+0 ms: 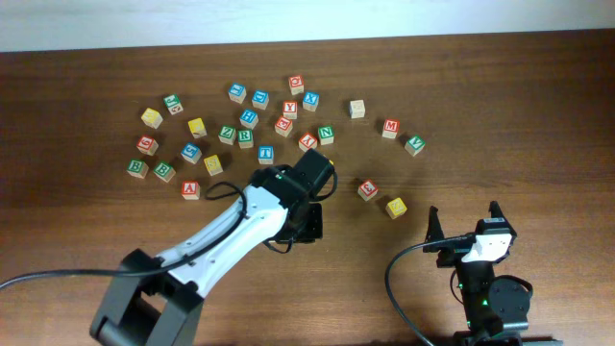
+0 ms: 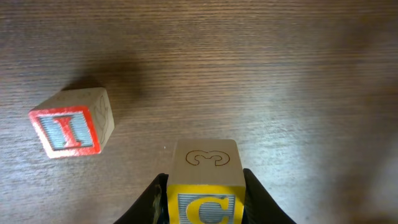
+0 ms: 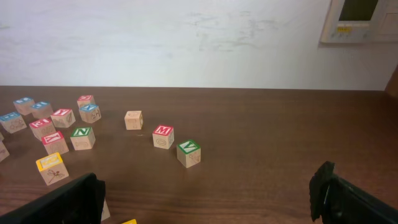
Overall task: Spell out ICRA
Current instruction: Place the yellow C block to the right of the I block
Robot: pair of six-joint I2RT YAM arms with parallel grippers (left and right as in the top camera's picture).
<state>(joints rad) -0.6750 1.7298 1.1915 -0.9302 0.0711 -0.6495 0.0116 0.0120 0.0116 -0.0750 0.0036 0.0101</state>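
Observation:
My left gripper (image 2: 205,190) is shut on the yellow "C" cube (image 2: 204,208), with a finger on each side of it. The red "I" cube (image 2: 71,129) lies on the table to the left of it, apart from it. In the overhead view the left gripper (image 1: 306,223) is at the table's middle and hides both cubes. The green "R" cube (image 1: 245,137) and the red "A" cube (image 1: 190,189) sit among the scattered cubes at the back left. My right gripper (image 1: 463,223) is open and empty at the front right; it also shows in the right wrist view (image 3: 208,199).
Several other letter cubes are scattered across the back (image 1: 288,108). A red cube (image 1: 368,189) and a yellow cube (image 1: 396,206) lie between the two grippers. A red "M" cube (image 3: 163,136) and a green cube (image 3: 188,153) lie ahead of the right gripper.

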